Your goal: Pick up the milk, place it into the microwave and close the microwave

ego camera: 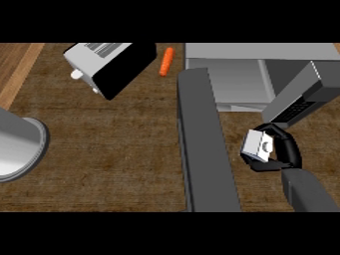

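Milk carton [257, 145] sits curled inside the right hand [284, 155], held above the bench [113, 134] just right of the swung-open microwave door [206, 144], with the microwave [264, 64] cavity lying up and slightly left of it, its mouth facing the carton.

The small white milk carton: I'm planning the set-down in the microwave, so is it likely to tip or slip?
The small white boxy milk carton has flat faces, so it probably won't roll. Held tilted in the right robot hand, it may tip if released unlevelled. It looks stiff and likely light.
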